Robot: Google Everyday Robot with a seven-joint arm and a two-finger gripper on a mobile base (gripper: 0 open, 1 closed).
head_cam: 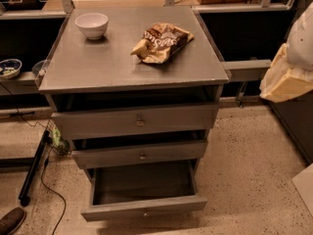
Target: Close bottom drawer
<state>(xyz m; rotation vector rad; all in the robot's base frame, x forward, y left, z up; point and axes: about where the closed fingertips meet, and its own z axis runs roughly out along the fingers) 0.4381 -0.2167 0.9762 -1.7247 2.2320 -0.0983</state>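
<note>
bottom drawer (144,207) is pulled well out of the grey cabinet (98,65). It's the lowest of three, and its front panel sits far forward of the other two fronts. The box looks empty inside. A small knob (144,213) sits centred on the panel, low in the view near the bottom edge.

middle drawer (141,154) and top drawer (137,121) each stand out a little, with a dark gap above each front. Neither is the target.

On the cabinet top there is a white bowl (92,25) at back left and a crumpled snack bag (161,42) right of centre. Both are clear of the work.

gripper (286,77) is at the far right edge, about level with the cabinet top, off to the side and well apart from the bottom drawer. It isn't touching anything. Can't tell whether it's wide or narrow, and nothing visible is held.

Step, as I read it: approach phase, no contact yet, closing not started.

Next move needs:
- bring the arm down and round to the front of the cabinet, below the middle drawer's panel
- land on the front panel near the knob, centred so the box doesn't skew on its runners
- push straight back, level, until the panel lines up with the cabinet front
- no grasp needed; a flat push should do

Watch: speckled floor (244,170) in front is open, with a cable (46,180) and a shoe (11,221) at lower left, away from the approach side.
</note>
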